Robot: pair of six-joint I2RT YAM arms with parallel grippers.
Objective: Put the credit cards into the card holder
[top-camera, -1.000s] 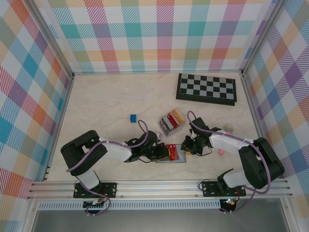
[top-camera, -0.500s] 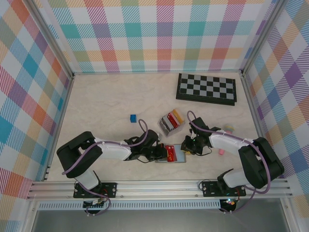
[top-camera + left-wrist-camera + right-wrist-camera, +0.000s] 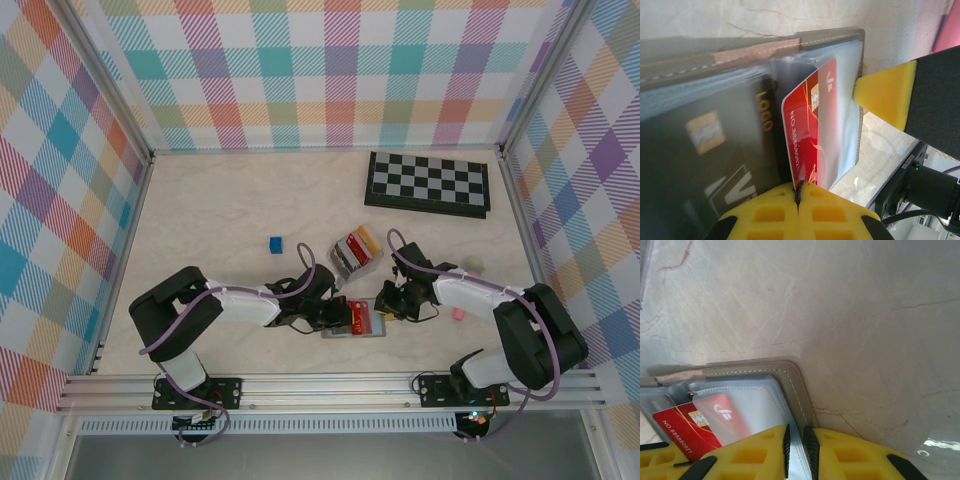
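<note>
left claw (image 3: 798, 196) pinches red card (image 3: 802, 125), tip inside card holder (image 3: 832, 37); right claw (image 3: 796, 439) clamps card holder corner. risk: tilted card snags entering, buckles or slips from pinch.

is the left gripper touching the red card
Touching. The left wrist view shows the left gripper shut on the near edge of the red card, no gap; the card's far end sits inside a clear sleeve of the card holder.
</note>
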